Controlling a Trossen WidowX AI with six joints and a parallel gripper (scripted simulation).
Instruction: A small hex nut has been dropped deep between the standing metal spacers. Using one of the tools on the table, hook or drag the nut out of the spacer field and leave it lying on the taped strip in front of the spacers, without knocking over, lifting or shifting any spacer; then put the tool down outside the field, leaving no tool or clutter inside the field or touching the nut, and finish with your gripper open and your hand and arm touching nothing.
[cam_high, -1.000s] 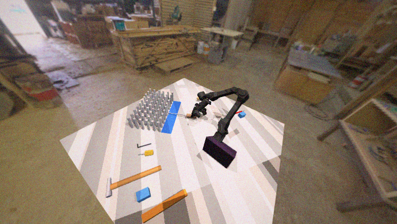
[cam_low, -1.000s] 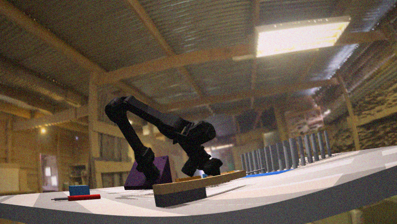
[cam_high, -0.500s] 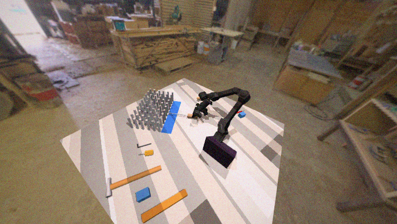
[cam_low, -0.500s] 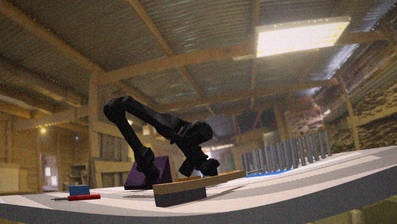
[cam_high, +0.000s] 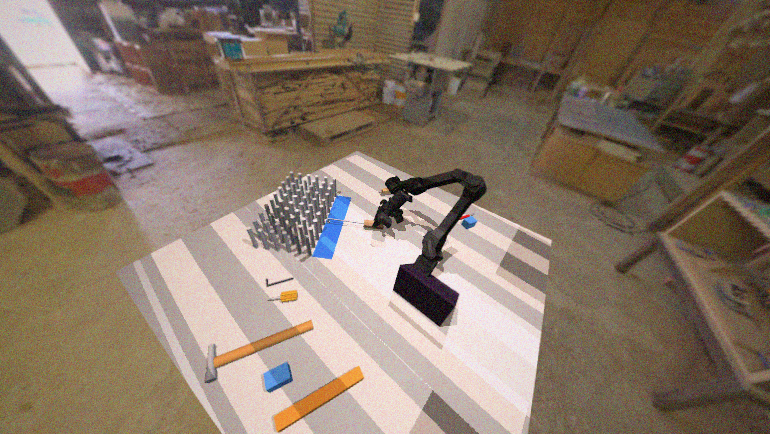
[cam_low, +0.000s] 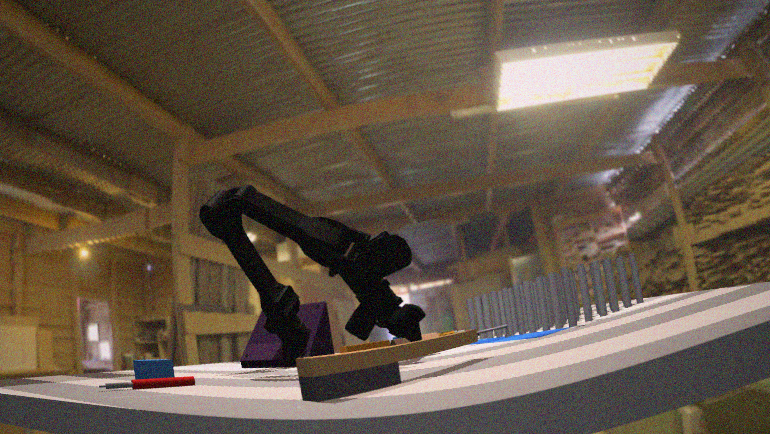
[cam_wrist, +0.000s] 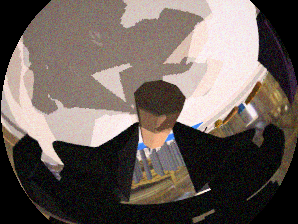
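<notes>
My gripper (cam_high: 375, 223) (cam_wrist: 156, 125) is shut on the tan wooden handle of a thin-rod tool, low in front of the spacer field. The handle (cam_high: 368, 222) (cam_wrist: 159, 102) points back between the fingers in the wrist view. The tool's thin metal rod (cam_high: 349, 222) (cam_low: 493, 327) reaches over the blue taped strip (cam_high: 323, 249) (cam_low: 513, 338) to the near edge of the spacers. The metal spacers (cam_high: 295, 215) (cam_low: 555, 299) (cam_wrist: 157, 161) stand upright in rows. I cannot make out the hex nut. The shape of the rod's far tip is too small to tell.
A hex key (cam_high: 280, 281), yellow screwdriver (cam_high: 289, 295), hammer (cam_high: 264, 343), blue block (cam_high: 278, 376) and orange bar (cam_high: 319, 398) lie on one side. On the other are a red screwdriver (cam_low: 162, 382), another blue block (cam_high: 469, 222) (cam_low: 154, 368) and a tan bar with a dark block (cam_low: 350, 380).
</notes>
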